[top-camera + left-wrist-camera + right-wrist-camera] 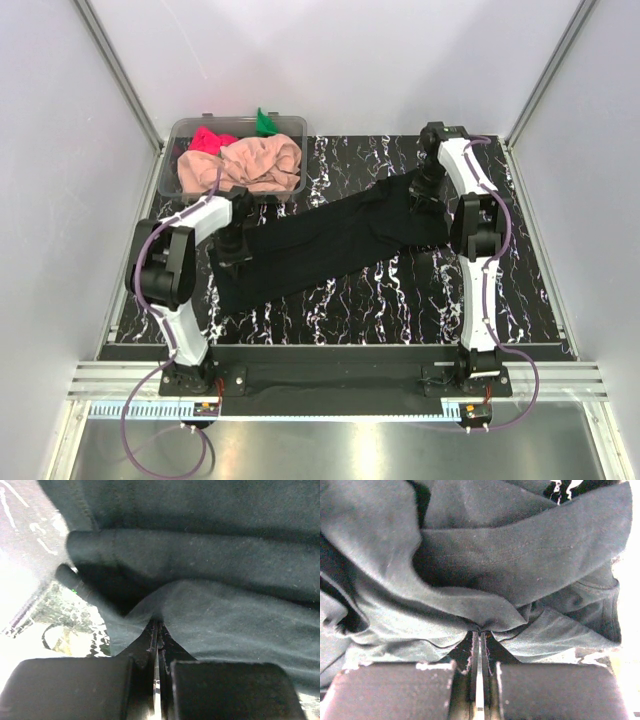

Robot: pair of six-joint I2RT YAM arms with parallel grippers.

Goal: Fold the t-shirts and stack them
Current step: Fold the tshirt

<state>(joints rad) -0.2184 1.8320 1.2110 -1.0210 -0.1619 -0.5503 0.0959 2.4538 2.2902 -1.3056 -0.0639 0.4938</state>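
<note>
A large black t-shirt [330, 245] lies stretched in a band across the marble table, from lower left to upper right. My left gripper [232, 238] is shut on its left end; in the left wrist view the black cloth [225, 615] bunches into the closed tips of that gripper [158, 626]. My right gripper [428, 190] is shut on the right end, and folds of black fabric [485, 565] gather at its closed tips [481, 632]. The peach-pink t-shirt [255, 163], the bright pink-red one [208, 139] and the green one [265, 122] lie heaped in the tub.
The clear plastic tub [295, 127] stands at the table's back left, just behind my left gripper. Grey walls close in the table on the left, back and right. Bare marble surface [400, 300] shows in front of the black shirt.
</note>
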